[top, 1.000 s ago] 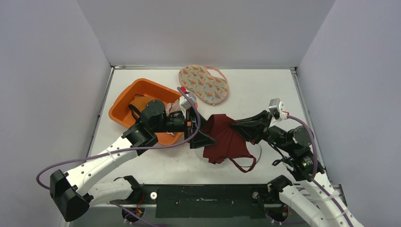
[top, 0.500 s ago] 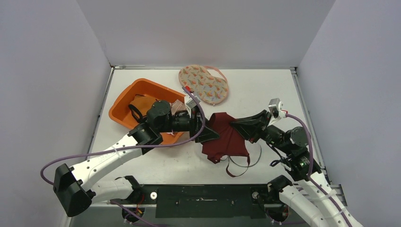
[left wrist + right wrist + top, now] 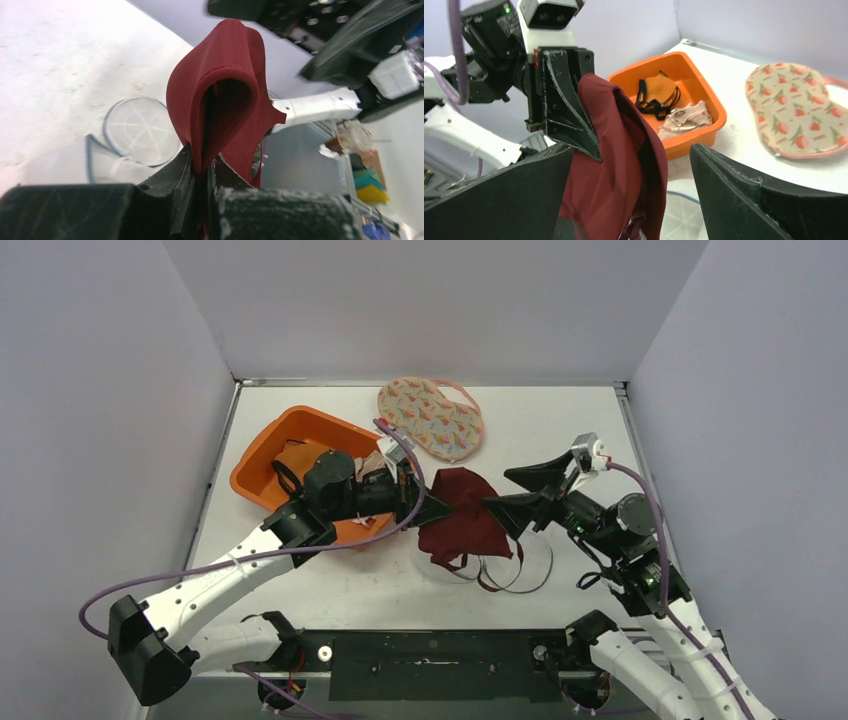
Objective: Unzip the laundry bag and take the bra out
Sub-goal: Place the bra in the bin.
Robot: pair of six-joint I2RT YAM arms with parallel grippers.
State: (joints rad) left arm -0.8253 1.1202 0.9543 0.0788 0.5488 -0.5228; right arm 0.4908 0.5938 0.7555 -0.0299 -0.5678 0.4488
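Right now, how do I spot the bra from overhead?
Find the orange bin on the left side of the table. Just right of it, the left gripper pinches the bra mid-table. It is plain dark red with thin straps trailing below, unlike the tulip-print pad behind it and the beige garment in the bin.

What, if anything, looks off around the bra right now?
Nothing is spilled or damaged. The dark red bra hangs bunched from the shut left gripper, pinched by one edge. Its straps trail in loose loops below it and could snag. The right gripper stands open beside it, holding nothing.
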